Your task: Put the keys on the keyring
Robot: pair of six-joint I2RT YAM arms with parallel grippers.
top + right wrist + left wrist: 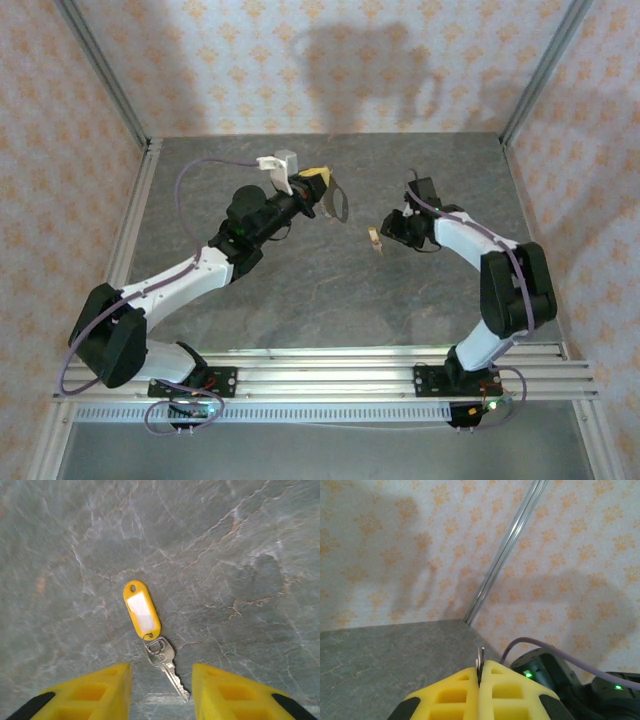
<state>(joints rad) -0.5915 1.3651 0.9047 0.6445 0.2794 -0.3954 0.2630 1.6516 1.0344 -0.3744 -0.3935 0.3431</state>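
The key (166, 664) lies flat on the grey marbled table (240, 555). Its bow is joined by a small loop (154, 645) to a yellow tag (142, 608) whose white label window looks blank. I can read no writing, brand or number on it or anywhere else. The right gripper (161, 680) hovers just above the key with its yellow fingers (100, 692) spread to either side, touching neither key nor tag, so nothing is picked up yet. Off to the left and well apart, the left gripper (480, 682) is pressed together on the keyring (480, 656), pinching the thin grey wire edge-on and holding it up off the table. By my reckoning one half is ready, with the ring held and presented. Grasping the key, carrying it across and threading it on are all left to do.
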